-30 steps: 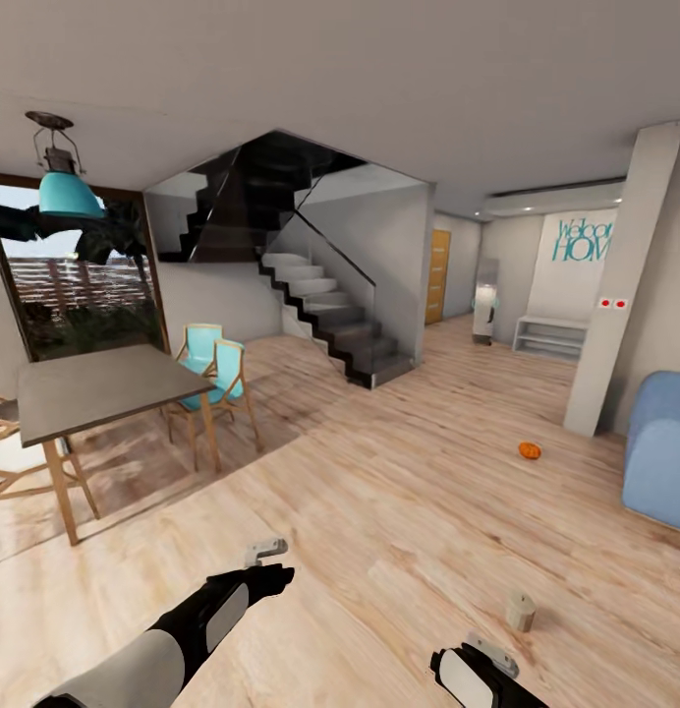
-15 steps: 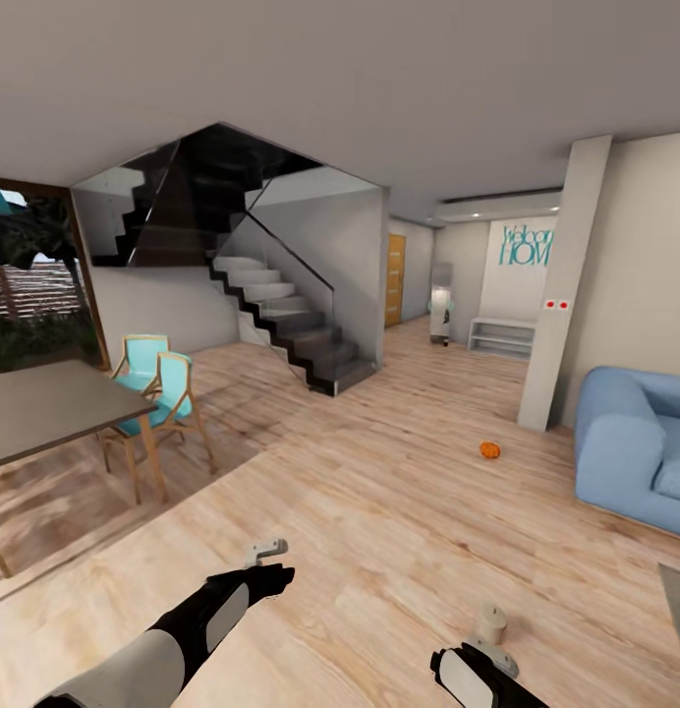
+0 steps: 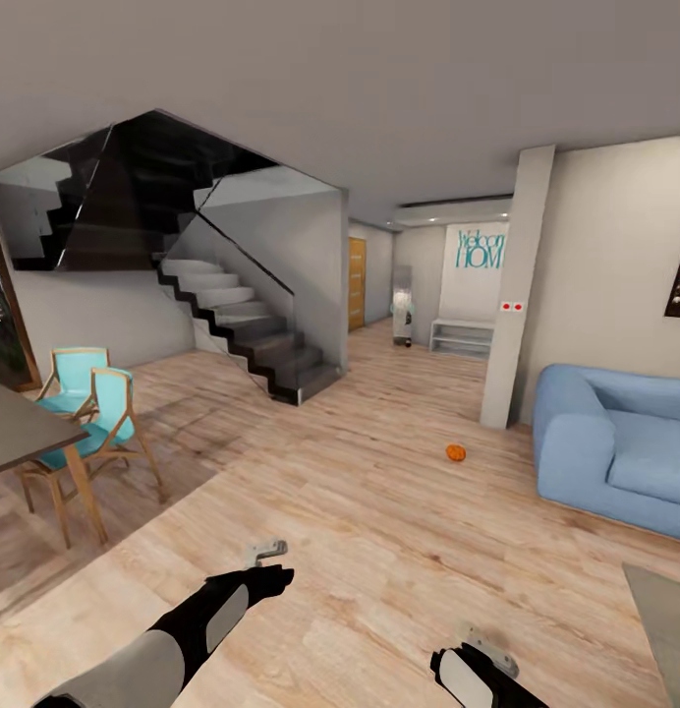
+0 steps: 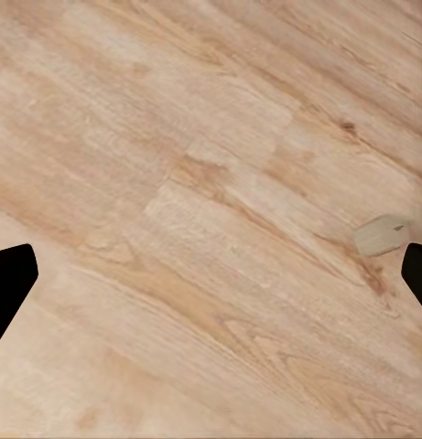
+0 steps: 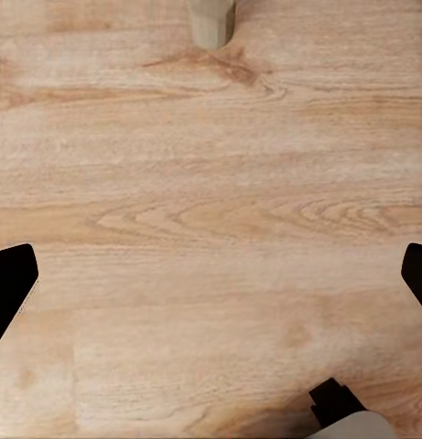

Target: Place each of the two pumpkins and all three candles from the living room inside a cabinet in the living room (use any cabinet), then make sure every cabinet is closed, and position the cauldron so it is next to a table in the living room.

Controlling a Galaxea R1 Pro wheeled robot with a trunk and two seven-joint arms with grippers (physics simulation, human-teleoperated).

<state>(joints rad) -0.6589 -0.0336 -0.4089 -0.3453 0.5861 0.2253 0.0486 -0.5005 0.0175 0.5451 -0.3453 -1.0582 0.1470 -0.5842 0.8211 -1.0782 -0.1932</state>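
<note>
- The left gripper (image 3: 266, 551) hangs over bare wooden floor (image 3: 379, 551); in the left wrist view its dark fingertips (image 4: 9, 283) sit at opposite edges of the frame, spread wide with nothing between them.
- The right gripper (image 3: 489, 651) is low at the frame's bottom edge in the head view; in the right wrist view its fingertips (image 5: 9, 283) are likewise wide apart and empty.
- One pumpkin (image 3: 456, 452) lies on the floor well ahead of the arms, near the foot of a pale square pillar (image 3: 512, 295) and just off the near corner of a blue sofa (image 3: 615, 452).
- A cream candle (image 5: 211, 20) stands on the floorboards ahead of the right gripper, apart from its fingers; the left wrist view catches a pale stub (image 4: 380, 236) of the same colour close to one fingertip.
- A dark staircase (image 3: 242, 334) with a glass side rises at the back left.
- A dining table (image 3: 16, 428) with turquoise chairs (image 3: 94, 413) stands at the left.
</note>
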